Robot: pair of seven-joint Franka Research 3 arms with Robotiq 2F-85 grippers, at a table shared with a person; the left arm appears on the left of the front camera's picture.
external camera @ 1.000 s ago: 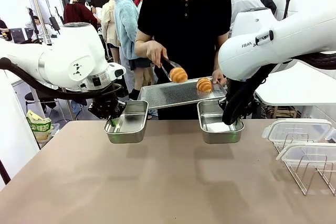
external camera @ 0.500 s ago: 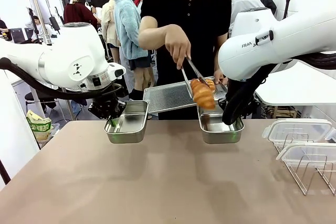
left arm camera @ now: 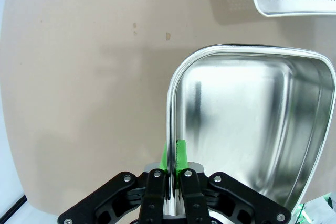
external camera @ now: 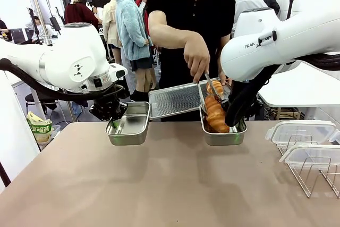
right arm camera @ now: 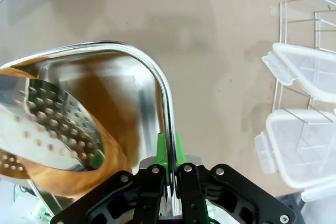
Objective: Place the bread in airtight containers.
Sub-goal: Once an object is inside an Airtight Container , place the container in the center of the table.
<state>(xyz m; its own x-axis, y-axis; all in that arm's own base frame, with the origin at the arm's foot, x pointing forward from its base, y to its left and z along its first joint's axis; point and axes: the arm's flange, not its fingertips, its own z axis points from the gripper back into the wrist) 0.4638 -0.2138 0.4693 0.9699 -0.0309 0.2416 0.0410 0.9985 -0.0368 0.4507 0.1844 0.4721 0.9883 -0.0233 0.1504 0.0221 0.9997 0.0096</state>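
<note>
Bread first: one croissant point(external camera: 216, 115) hangs tilted in a person's tongs point(right arm camera: 50, 127), its lower end down inside the right tub point(external camera: 223, 136). The person's hand point(external camera: 197, 58) grips the tongs from above. A second croissant point(external camera: 216, 85) lies on the perforated tray point(external camera: 175, 99) that the person holds just beyond both tubs. The left tub point(external camera: 127, 134) is bare inside.

The left fingers point(left arm camera: 181, 153) are clamped on the left tub's near-left rim, the wall pinched between the green pads. The right fingers point(right arm camera: 161, 153) are clamped the same way on the right tub's rim.

Both tubs are held up above the far part of a plain tan bench point(external camera: 170, 184) with a few small marks. At the right stands a wire rack point(external camera: 313, 179) with two cloudy white lids point(external camera: 300, 131) resting on it. Behind the person, clothed mannequins stand in a bright room.
</note>
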